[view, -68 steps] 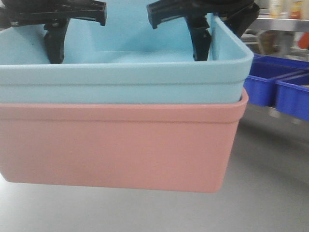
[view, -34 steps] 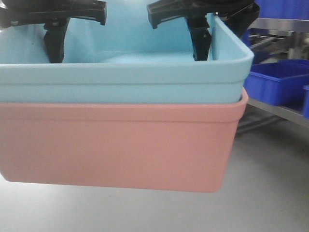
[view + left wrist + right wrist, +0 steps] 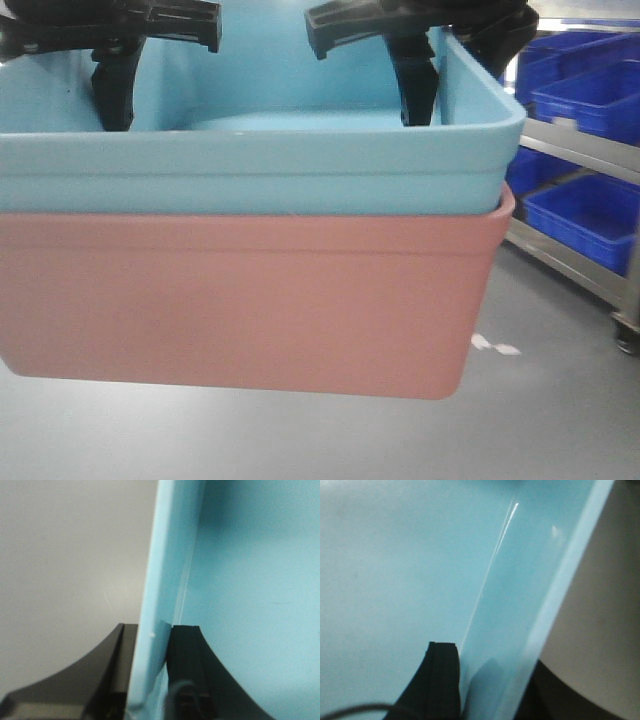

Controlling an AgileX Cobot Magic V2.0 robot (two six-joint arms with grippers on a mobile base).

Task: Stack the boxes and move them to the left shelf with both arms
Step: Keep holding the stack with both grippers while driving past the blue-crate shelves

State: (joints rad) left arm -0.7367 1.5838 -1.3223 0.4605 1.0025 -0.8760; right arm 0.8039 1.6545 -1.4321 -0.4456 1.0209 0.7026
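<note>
Left gripper [image 3: 152,637]: clamping light blue bin [image 3: 250,170] wall.
Right gripper [image 3: 490,667]: pinching opposite wall.
Stack: we're carrying it nested in salmon pink bin [image 3: 240,300], airborne.
Change: dark blue crates [image 3: 590,100] shifting; we're likely turning toward shelf.

A: Front view crops both bins at the left edge. Light blue bin [image 3: 250,165] hides the salmon bin [image 3: 240,300] interior.
B: Left gripper [image 3: 150,645] base runs off the wrist view's bottom. Right gripper [image 3: 490,690] outer finger is a dark blur, probably under the rim.
A: Dark blue crates [image 3: 590,100] blurred, contents unreadable.
</note>
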